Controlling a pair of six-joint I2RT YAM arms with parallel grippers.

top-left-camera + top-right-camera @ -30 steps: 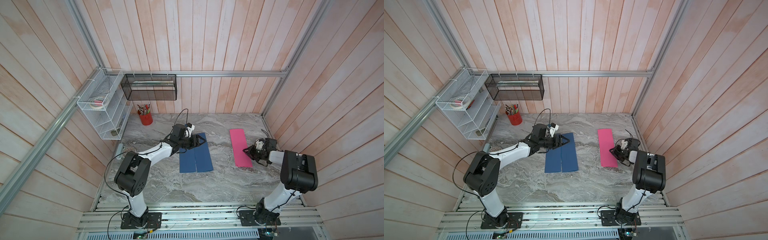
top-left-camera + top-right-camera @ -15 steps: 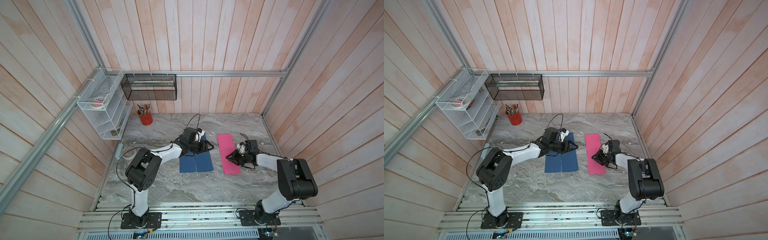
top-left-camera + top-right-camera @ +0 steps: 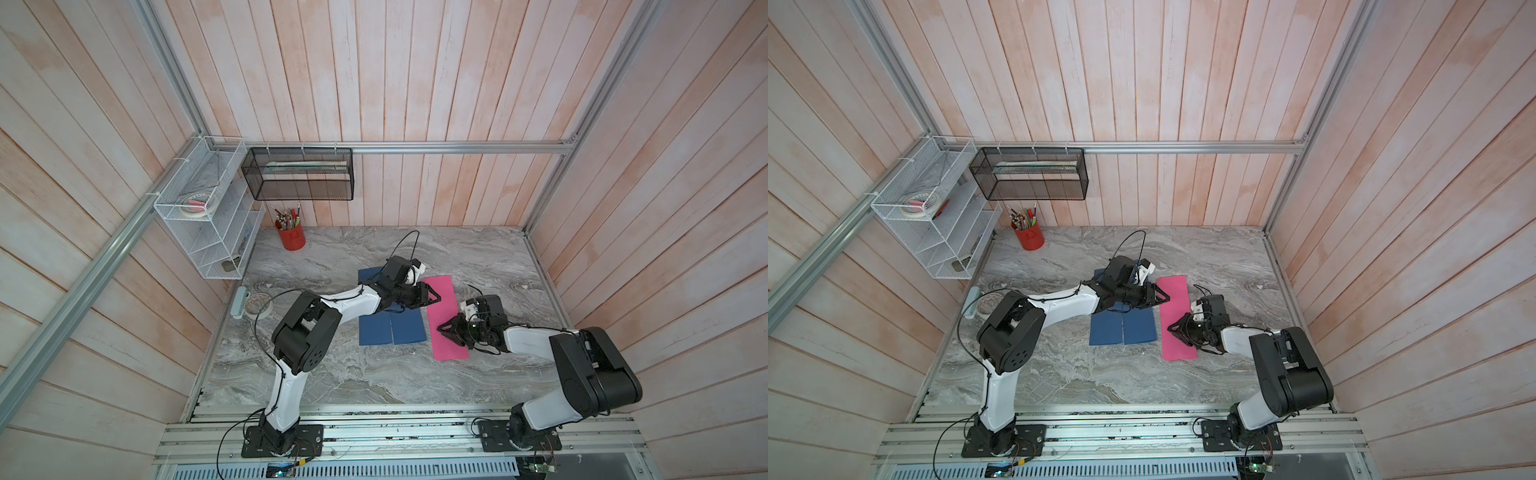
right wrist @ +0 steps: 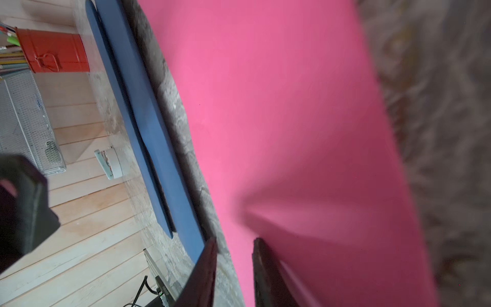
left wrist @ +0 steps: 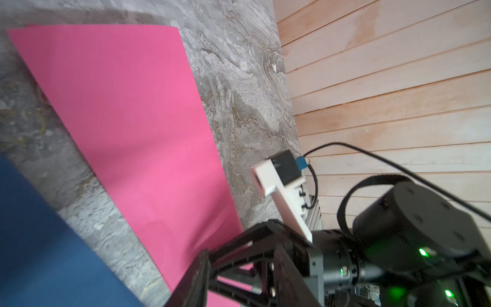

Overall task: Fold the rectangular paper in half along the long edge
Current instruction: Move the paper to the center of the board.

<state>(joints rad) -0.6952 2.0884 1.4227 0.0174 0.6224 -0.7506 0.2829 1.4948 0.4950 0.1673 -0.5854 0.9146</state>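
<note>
Pink paper [image 3: 448,332] lies long-axis front-to-back. Right fingers [image 4: 206,271], narrowly parted, straddle its long edge nearest the blue paper [image 3: 390,330]. Left fingers [image 3: 429,291]: partly open; whether moving, unclear.

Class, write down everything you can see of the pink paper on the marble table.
The pink paper is a plain, matte, narrow rectangle lying on the marble table, long edges running away from the robot, right of the blue paper with bare table between. The right gripper is over its near half, jaws apart astride the blue-side long edge; the left gripper reaches its far part. Contact cannot be confirmed.
</note>
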